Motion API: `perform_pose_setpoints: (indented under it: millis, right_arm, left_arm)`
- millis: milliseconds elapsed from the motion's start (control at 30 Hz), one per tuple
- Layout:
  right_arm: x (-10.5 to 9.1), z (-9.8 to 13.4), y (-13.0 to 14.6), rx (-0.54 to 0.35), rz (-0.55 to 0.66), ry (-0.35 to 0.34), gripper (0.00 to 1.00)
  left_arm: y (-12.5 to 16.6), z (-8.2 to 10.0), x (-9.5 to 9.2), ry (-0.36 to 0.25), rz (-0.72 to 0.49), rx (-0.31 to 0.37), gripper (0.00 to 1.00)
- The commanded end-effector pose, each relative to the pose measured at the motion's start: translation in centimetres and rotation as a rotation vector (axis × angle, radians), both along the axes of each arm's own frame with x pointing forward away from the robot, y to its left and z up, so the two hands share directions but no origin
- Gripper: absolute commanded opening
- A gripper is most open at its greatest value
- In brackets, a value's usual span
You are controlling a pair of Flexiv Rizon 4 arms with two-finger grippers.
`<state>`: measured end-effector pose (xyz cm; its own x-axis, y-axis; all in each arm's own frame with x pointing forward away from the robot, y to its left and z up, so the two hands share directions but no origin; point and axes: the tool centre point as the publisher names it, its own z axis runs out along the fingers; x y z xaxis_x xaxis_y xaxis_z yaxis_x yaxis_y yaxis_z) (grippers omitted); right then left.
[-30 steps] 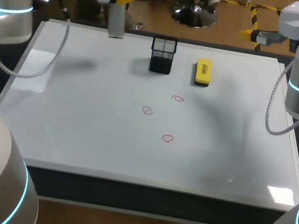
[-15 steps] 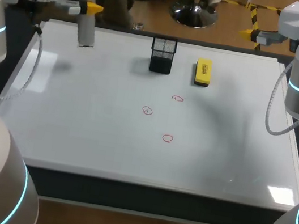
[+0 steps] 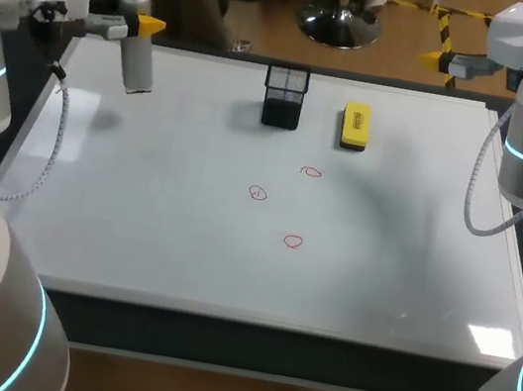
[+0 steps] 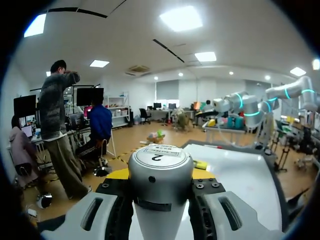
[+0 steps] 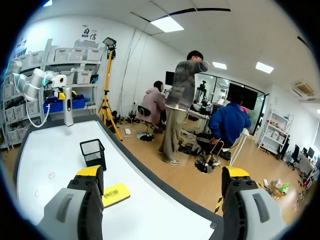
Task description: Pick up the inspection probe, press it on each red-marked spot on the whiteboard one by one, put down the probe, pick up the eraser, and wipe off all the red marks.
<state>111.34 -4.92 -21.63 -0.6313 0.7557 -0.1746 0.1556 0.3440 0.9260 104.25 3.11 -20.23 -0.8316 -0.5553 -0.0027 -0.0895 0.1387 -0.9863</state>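
Count taken: one whiteboard (image 3: 134, 235), carrying three red marks (image 3: 258, 193) near its middle. Along its far edge stood one black mesh holder (image 3: 284, 95) and one yellow eraser (image 3: 354, 127), side by side but apart. One inspection probe (image 3: 135, 54), a grey cylinder, was logged above the far left corner.

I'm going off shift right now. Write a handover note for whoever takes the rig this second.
Left pincer: shut on the probe, above the whiteboard's far left corner.
Right pincer: open and empty, by the far right edge.
Eraser: lying beside the mesh cup at the far edge.
Done: probe picked up.
Left: three red marks are unwiped. Whether any was pressed can't be told. Then put down the probe, take the eraser, and wipe.
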Motion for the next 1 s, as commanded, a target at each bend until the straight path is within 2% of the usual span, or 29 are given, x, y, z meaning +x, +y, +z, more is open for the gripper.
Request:
perform_pose_setpoints:
  millis: [33,400,467,733,1000]
  right_arm:
    - [0.0,0.0,0.0,-0.001,0.001,0.001,1.0]
    - [0.0,0.0,0.0,-0.001,0.001,0.001,1.0]
    - [0.1,-0.2,0.2,-0.03,0.059,0.023,1.0]
    - [-0.1,-1.9,0.3,-0.317,0.232,0.131,1.0]
    - [-0.3,-3.7,0.1,-0.657,0.47,0.252,1.0]
  left_arm:
    - [-0.1,0.1,-0.2,-0.004,0.007,-0.001,0.0]
    - [-0.1,0.1,-0.2,-0.004,0.007,-0.001,0.0]
    - [-0.1,0.1,-0.2,-0.004,0.007,-0.001,0.0]
    - [-0.1,0.1,-0.2,-0.004,0.007,-0.001,0.0]
    - [-0.1,0.1,-0.2,-0.004,0.007,-0.001,0.0]
